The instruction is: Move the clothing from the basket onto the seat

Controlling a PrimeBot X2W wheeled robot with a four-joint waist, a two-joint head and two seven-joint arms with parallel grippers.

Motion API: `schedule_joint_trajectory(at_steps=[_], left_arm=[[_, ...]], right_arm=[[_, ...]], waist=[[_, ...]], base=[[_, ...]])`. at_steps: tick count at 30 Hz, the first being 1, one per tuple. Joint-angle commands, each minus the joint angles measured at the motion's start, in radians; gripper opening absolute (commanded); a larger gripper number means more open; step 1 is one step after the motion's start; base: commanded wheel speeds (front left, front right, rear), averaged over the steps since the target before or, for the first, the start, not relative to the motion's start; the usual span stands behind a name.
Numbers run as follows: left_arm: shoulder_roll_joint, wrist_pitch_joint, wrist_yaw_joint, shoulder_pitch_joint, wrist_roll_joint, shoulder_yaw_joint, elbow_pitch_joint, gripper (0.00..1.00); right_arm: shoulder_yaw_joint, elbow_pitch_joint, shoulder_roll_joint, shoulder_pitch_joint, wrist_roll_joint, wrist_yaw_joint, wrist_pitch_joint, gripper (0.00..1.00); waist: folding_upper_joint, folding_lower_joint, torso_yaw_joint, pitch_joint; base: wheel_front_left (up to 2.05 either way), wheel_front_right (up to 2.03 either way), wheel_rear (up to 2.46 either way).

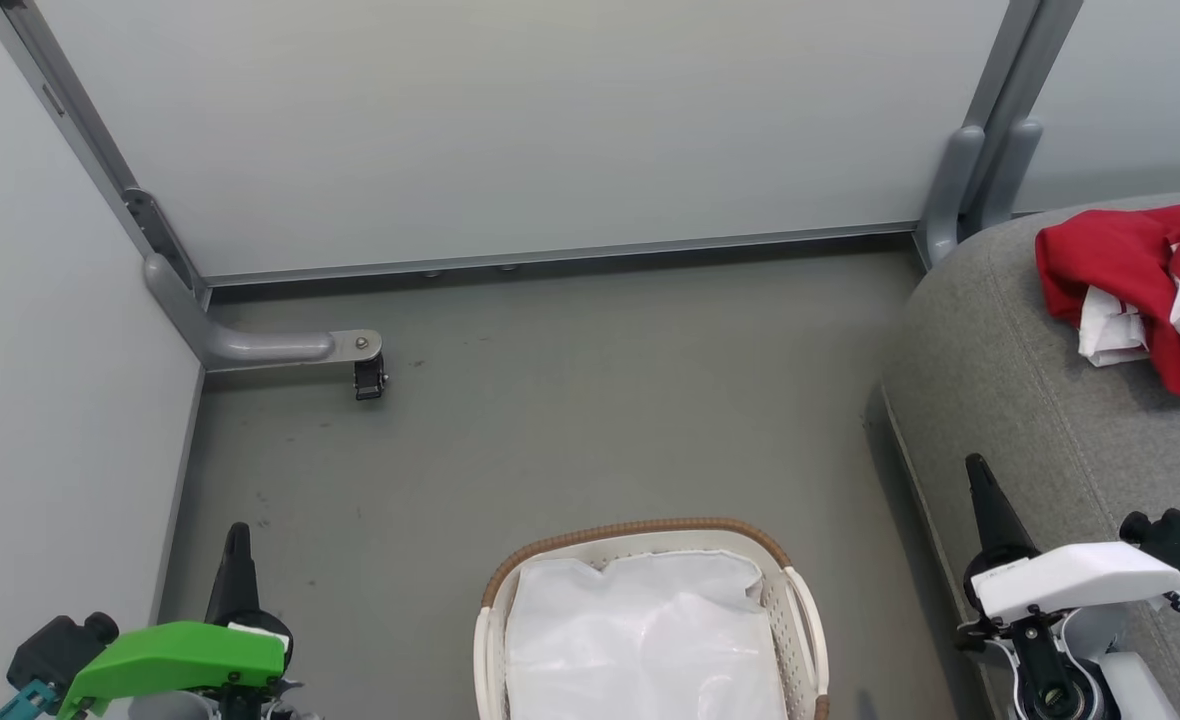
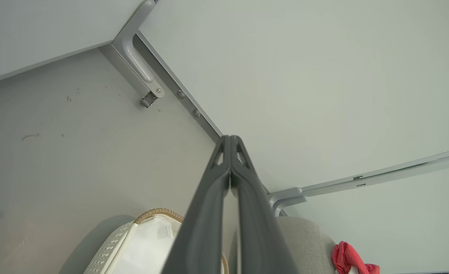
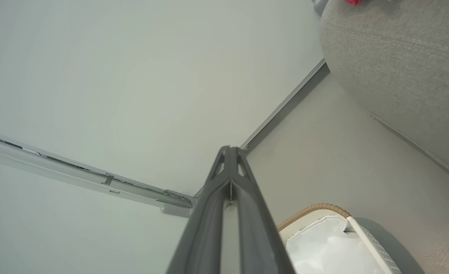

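Find the left claw [image 1: 238,535] at 7 o'clock pinched fully shut on nothing, and the right claw [image 1: 980,475] at 4 o'clock likewise. Check the basket [image 1: 640,528] at 6 o'clock: nothing visible but a white liner [image 1: 640,630]. Look out to 2 o'clock for the red clothes [image 1: 1140,270], heaped on the sofa seat [image 1: 1010,400]. Judge the job not finished; the red clothes are still outside the basket.
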Motion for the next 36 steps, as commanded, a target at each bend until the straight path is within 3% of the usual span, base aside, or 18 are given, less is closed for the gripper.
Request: schedule_joint_trajectory(at_steps=[1, 36], left_arm=[[0.006, 0.006, -0.008, -0.027, -0.027, 0.006, -0.013, 0.00], [0.008, 0.096, -0.028, -0.048, -0.329, 0.041, -0.040, 0.00]], right_arm=[[-0.005, -0.015, -0.007, -0.001, 0.029, 0.000, 0.007, 0.00], [-0.039, -0.052, -0.010, 0.017, 0.363, 0.000, 0.096, 0.00]], waist=[[0.0041, 0.0000, 0.001, 0.000], [0.0066, 0.0000, 0.018, -0.011]], base=[[0.00, 0.00, 0.00], [0.00, 0.00, 0.00]])
